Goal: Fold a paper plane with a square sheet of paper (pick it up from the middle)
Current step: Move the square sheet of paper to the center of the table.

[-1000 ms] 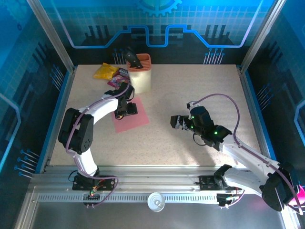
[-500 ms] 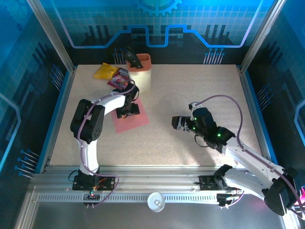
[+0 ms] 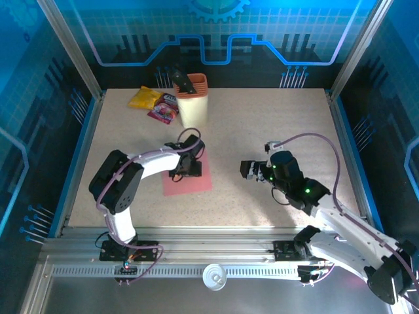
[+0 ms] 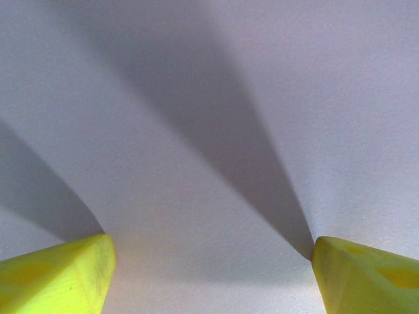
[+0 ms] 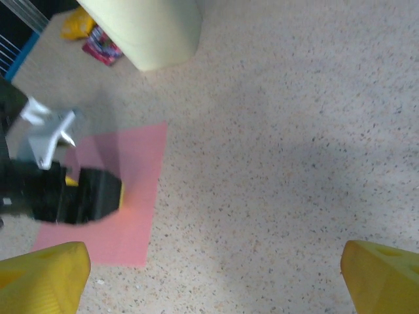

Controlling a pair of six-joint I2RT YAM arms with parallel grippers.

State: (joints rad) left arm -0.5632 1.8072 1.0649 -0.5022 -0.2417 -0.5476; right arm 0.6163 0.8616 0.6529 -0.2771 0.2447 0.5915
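At the upper left of the overhead view a yellow packet [image 3: 145, 98] and a glossy purple-pink packet [image 3: 163, 110] lie beside a cream tub [image 3: 192, 103] with an orange rim and a dark tool in it. They are well apart from the work, apparently set aside. Just below them, left of centre, the square sheet of paper [image 3: 188, 187] lies flat on the desk [image 3: 281, 124] with no crease showing. The left hand [image 3: 185, 167] is down over its middle, which fits the instruction to take it from there. In the left wrist view its yellow fingertips [image 4: 59, 275] stand wide apart in the bottom corners. Smooth paper lies between them and their shadows run right up to the tips, so they seem to rest on the sheet without pinching it. Right of centre the right hand [image 3: 245, 170] hovers over bare desk, spread wide and empty. It points toward the sheet, probably waiting to help with a fold. The desk is pale, speckled and matte, so thin paper may be hard to lift from it. Blue-lit panels with a circuit pattern enclose it, and an aluminium rail runs along the bottom edge.
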